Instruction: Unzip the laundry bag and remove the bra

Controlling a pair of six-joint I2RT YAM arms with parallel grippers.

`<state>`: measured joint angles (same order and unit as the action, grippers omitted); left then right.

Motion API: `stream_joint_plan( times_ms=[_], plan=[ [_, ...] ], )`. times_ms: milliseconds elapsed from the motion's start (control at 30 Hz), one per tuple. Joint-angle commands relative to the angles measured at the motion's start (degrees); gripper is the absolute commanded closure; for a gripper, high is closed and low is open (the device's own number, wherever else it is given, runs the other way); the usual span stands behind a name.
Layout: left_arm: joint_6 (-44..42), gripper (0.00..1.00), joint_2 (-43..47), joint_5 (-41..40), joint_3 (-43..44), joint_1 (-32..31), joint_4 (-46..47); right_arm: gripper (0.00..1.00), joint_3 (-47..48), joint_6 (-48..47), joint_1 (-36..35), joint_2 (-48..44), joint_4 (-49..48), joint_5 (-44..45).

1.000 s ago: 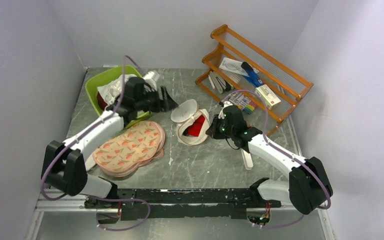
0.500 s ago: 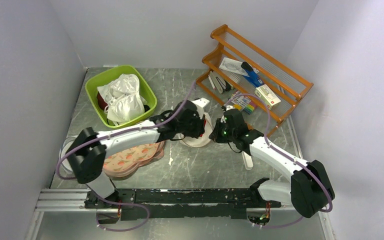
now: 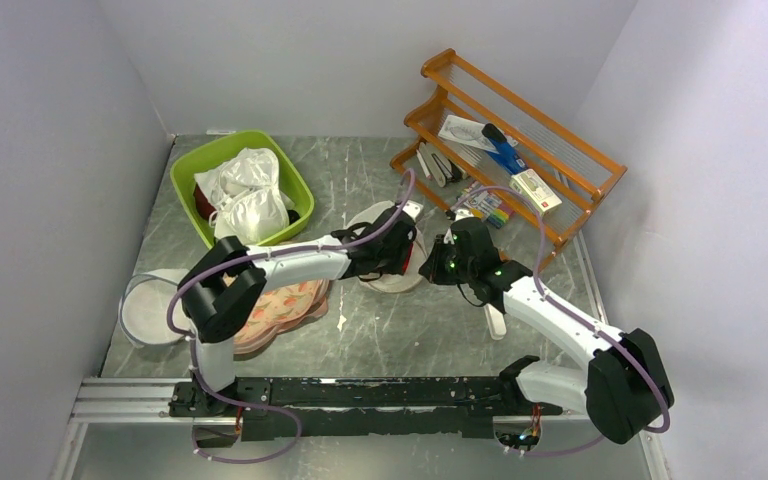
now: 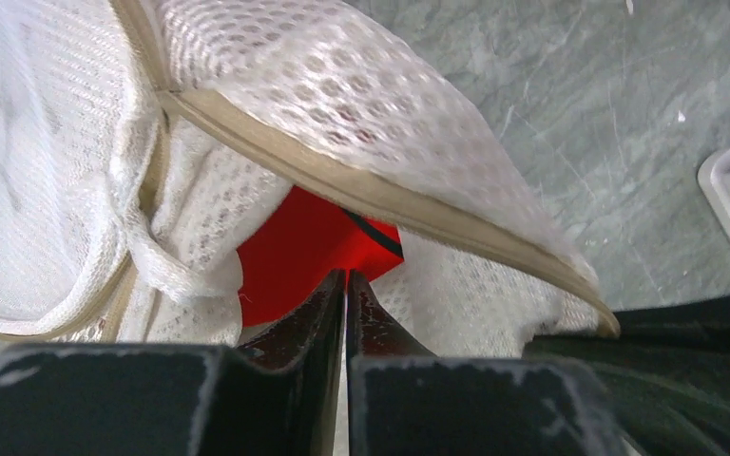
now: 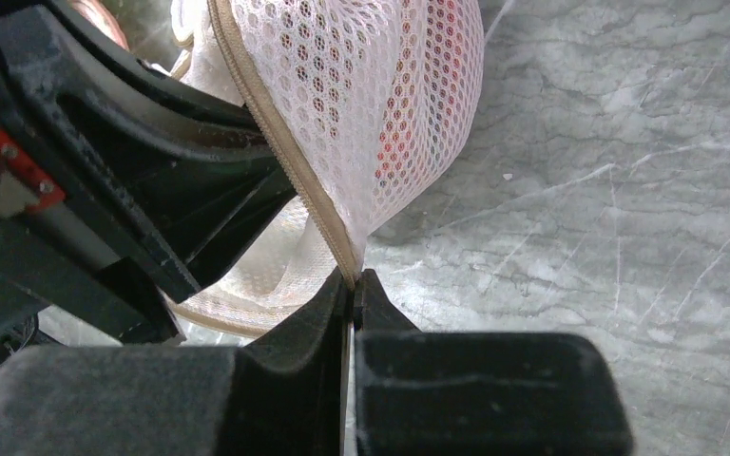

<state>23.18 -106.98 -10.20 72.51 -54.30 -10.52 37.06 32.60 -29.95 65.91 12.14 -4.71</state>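
Note:
The laundry bag (image 3: pixel 396 283), white mesh with a beige zip rim, lies unzipped mid-table between both arms. In the left wrist view its mouth (image 4: pixel 371 104) gapes and the red bra (image 4: pixel 295 252) with black trim shows inside. My left gripper (image 4: pixel 345 277) reaches into the opening, jaws shut empty just above the bra's lower edge; from above it (image 3: pixel 405 255) sits over the bag. My right gripper (image 5: pixel 353 277) is shut on the bag's rim, holding the mesh wall (image 5: pixel 390 95) up. Red shows faintly through that mesh.
A green bin (image 3: pixel 185 180) with white plastic bags stands back left. A wooden rack (image 3: pixel 520 150) with small items stands back right. Peach fruit-printed pads (image 3: pixel 285 305) lie under the left arm, a white round bag (image 3: pixel 150 310) at far left, and a white strip (image 3: pixel 495 322) beside the right arm.
The left arm swung from the green bin over to the laundry bag, and its jaws closed inside the opening. The right gripper kept its hold on the rim.

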Motion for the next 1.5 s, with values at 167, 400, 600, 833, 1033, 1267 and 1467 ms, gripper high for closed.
stream_joint_plan(
  times_ms=[167, 400, 600, 833, 1033, 1267, 1467],
  plan=[
    [8.3, 0.66, -2.0, 1.6, 0.0, 3.5, 10.0, 1.00, -0.6, 1.0, 0.3, -1.1, -0.9, -0.5],
    [8.2, 0.53, -4.7, 2.5, 2.0, 3.8, 13.9, 1.00, -0.7, 1.3, 0.2, -1.4, -1.3, -1.3],
    [8.5, 0.45, -7.5, 3.8, 2.9, 3.7, 15.8, 1.00, -0.8, 1.6, 0.3, -1.3, -1.3, -2.0],
    [8.6, 0.36, -9.1, 4.6, 1.7, 3.7, 15.9, 1.00, -0.8, 1.4, 0.2, -1.6, -0.8, -1.5],
    [7.1, 0.36, -8.5, 4.8, -3.1, 3.7, 17.3, 1.00, -0.8, 0.5, 0.3, -2.3, 0.1, -0.1],
    [5.0, 0.76, -7.6, 4.2, -1.9, 3.7, 14.3, 1.00, -1.2, 0.2, 0.2, -1.2, -0.2, 0.3],
    [3.1, 0.93, -1.0, 6.8, -2.5, 3.7, 14.1, 1.00, -1.9, -0.1, 0.2, 0.2, -1.2, 0.1]
  ],
)
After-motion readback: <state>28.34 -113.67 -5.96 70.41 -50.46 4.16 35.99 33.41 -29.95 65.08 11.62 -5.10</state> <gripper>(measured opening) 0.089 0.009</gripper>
